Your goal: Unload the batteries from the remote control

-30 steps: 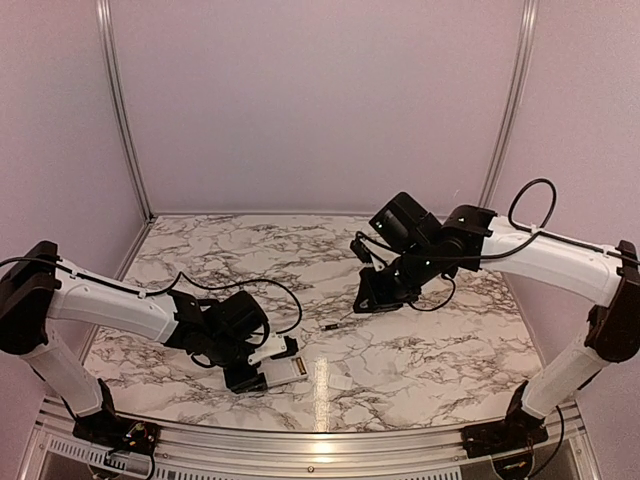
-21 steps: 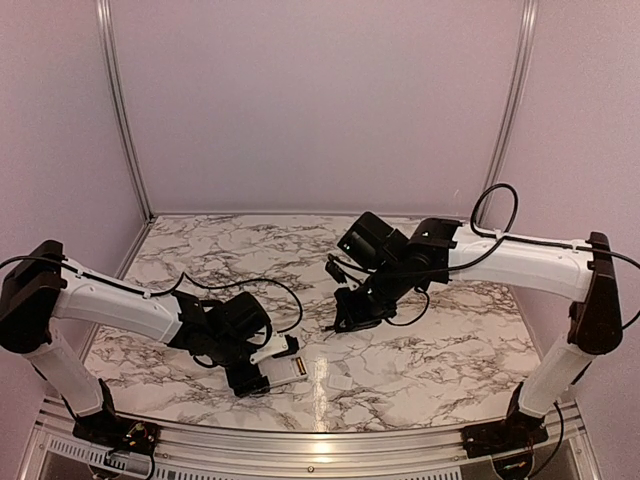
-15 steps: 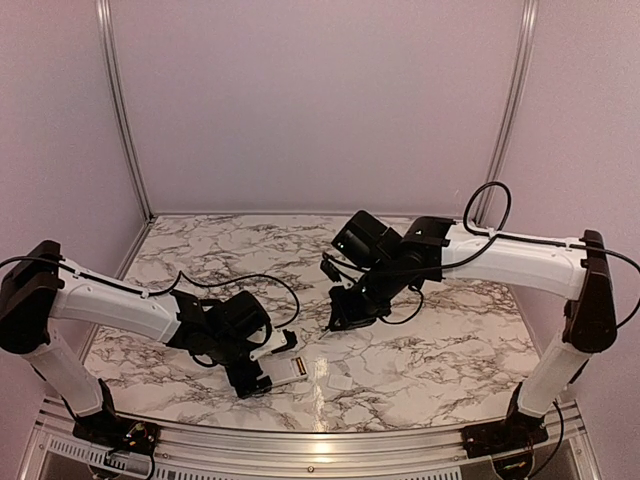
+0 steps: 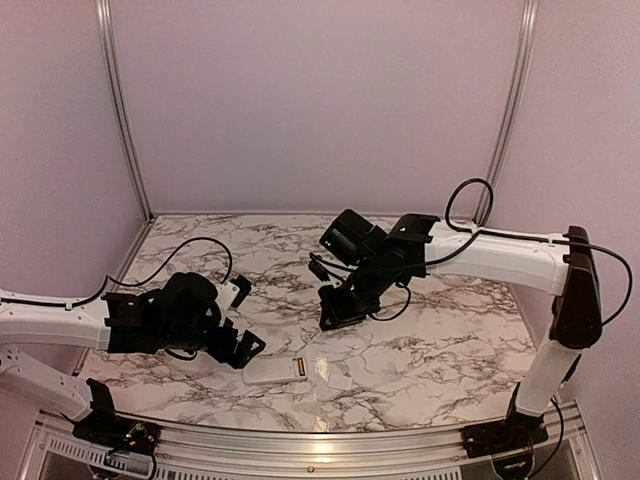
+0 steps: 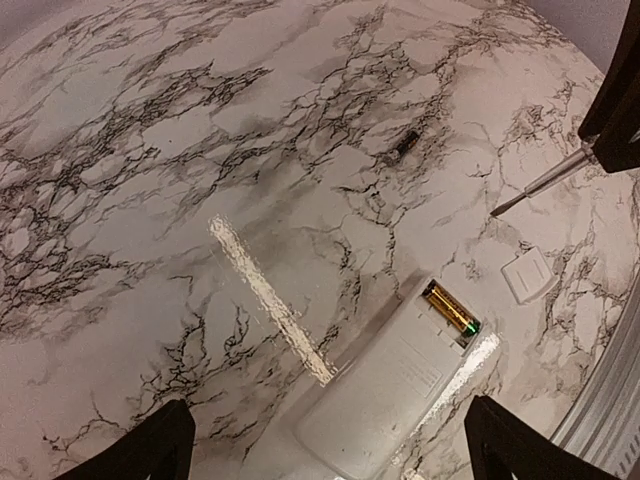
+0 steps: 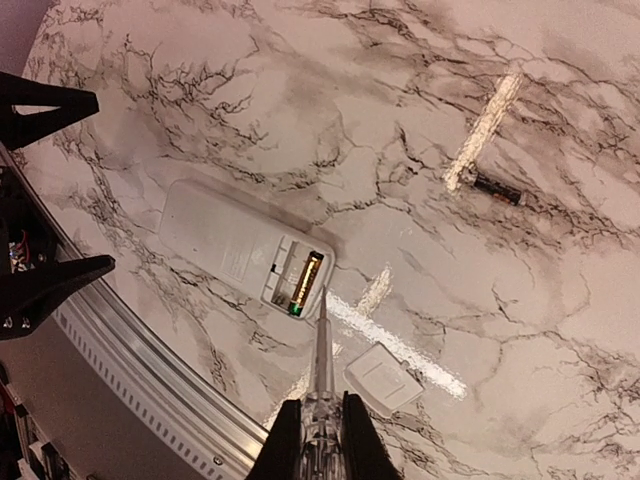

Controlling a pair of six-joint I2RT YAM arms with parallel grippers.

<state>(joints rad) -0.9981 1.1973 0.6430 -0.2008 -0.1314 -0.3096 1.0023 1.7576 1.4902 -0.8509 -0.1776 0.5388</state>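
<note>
Near the front edge of the marble counter (image 4: pixel 450 350), a little left of its middle, we see the remote control (image 4: pixel 275 371) lying flat with its battery recess facing up. The recess is at the remote's right end. One battery (image 5: pixel 450 311) sits in it, gold-bodied with a green end. A second battery (image 5: pixel 404 146) lies loose on the marble, well apart from the remote and closer to the middle of the counter. The small white cover (image 4: pixel 338 381) rests just to the right of the remote, also near the front edge and not touching it.

Our left gripper (image 4: pixel 245 318) hangs above the left end of the remote with its jaws spread wide and nothing between them. Its two dark fingers (image 6: pixel 50 285) stand apart on either side of that end.

Our right gripper (image 4: pixel 333 310) is over the middle of the counter, jaws clenched on the slim grey tool (image 6: pixel 320 340). The tool's point aims at the recess end of the remote, close to the seated battery. We cannot tell whether the tip touches anything.
</note>
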